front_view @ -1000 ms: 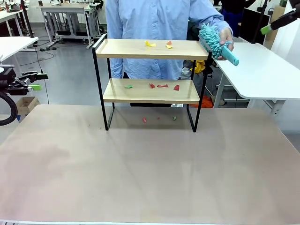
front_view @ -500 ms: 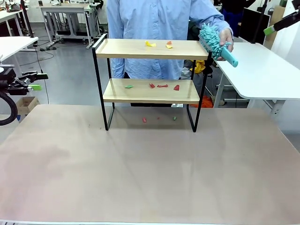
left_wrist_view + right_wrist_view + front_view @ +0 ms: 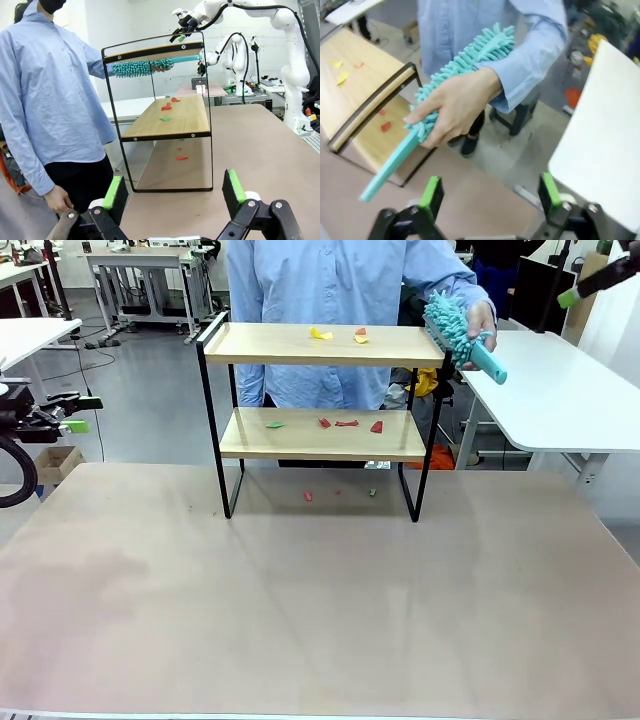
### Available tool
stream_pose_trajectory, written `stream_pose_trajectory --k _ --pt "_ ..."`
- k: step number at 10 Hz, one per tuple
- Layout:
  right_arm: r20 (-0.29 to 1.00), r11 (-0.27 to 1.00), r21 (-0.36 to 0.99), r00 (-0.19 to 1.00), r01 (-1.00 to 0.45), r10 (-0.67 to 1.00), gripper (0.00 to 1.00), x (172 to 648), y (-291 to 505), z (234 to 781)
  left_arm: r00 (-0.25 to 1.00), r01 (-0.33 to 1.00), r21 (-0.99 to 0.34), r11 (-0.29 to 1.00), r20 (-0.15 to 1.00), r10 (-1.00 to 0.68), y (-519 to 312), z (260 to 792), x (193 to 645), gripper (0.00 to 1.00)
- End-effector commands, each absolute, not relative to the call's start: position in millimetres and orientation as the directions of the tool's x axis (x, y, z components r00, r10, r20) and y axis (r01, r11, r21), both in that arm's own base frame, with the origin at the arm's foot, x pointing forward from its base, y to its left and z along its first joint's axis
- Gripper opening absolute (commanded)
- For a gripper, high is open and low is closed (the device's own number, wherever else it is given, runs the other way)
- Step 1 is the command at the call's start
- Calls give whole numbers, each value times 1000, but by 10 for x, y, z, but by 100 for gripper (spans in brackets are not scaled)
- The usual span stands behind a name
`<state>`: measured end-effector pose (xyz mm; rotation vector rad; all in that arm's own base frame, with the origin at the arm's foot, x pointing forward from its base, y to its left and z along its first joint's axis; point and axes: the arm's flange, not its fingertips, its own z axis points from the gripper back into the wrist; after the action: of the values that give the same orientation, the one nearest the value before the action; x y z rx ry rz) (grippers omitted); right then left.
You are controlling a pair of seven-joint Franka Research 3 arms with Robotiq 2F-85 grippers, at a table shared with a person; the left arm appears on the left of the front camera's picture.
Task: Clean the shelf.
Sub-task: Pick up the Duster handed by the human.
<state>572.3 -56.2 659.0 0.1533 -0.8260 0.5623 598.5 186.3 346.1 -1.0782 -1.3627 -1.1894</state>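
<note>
Barely changed from a second back, just a tiny shift of the right gripper. Jaws spread wide there and on the left gripper, gripping nothing. Beige tabletop, then two-tier wooden shelf in thin black frame toward its far side, coloured scraps on both boards. Beyond, fluffy teal duster in person's hand, white tables. Right arm mostly cropped in front view.
</note>
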Motion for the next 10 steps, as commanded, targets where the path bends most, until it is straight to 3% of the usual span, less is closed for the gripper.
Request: stream_pose_trajectory --k 1,5,10 --pt "656 936 20 711 -351 252 100 5652 -45 6779 -127 985 125 115 992 6 1855 3477 5975 100" --pt "572 954 128 806 -272 153 100 5443 492 6794 -127 985 125 115 992 6 1855 3477 5975 100" --pt "551 971 36 815 -237 178 100 5373 917 6431 -127 985 125 115 992 6 1855 3477 5975 100"
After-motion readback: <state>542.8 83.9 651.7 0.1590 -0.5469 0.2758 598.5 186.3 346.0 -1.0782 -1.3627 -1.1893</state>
